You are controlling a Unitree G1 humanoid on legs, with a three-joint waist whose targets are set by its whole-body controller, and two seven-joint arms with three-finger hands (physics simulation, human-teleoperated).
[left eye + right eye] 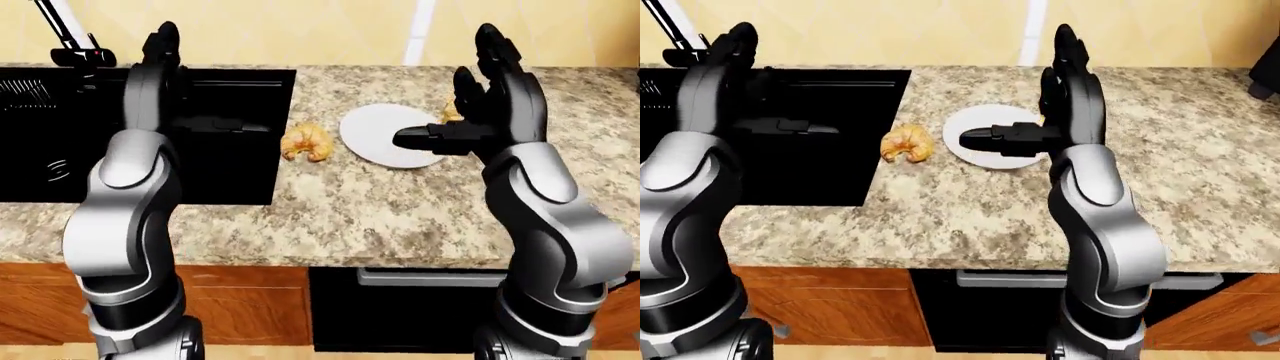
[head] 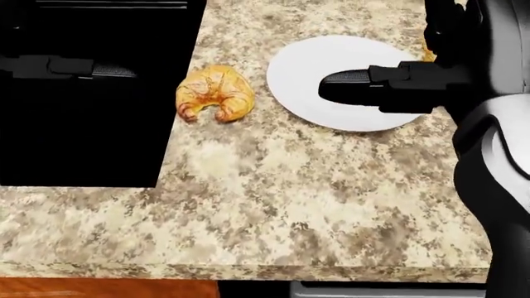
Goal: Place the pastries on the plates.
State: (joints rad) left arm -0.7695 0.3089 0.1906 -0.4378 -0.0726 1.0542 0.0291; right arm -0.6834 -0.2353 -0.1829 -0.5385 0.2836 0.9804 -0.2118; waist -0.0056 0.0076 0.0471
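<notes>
A golden croissant [image 2: 215, 93] lies on the speckled counter [image 2: 315, 198], just left of a white plate [image 2: 323, 62] that has nothing on it. My right hand [image 1: 468, 96] is open and raised over the plate's right side, with its thumb [image 2: 356, 84] pointing left across the plate. A second pastry [image 1: 450, 112] shows only as a sliver behind that hand, at the plate's right edge. My left hand [image 1: 160, 45] is open and raised over the black area at the left, well away from the croissant.
A black stove or sink [image 1: 220, 157] fills the counter's left part, with a dark bar [image 2: 66, 67] across it. A black fixture [image 1: 80, 54] stands at its top left. Below the counter edge are wooden cabinets [image 1: 250, 307] and a dark appliance [image 1: 400, 315].
</notes>
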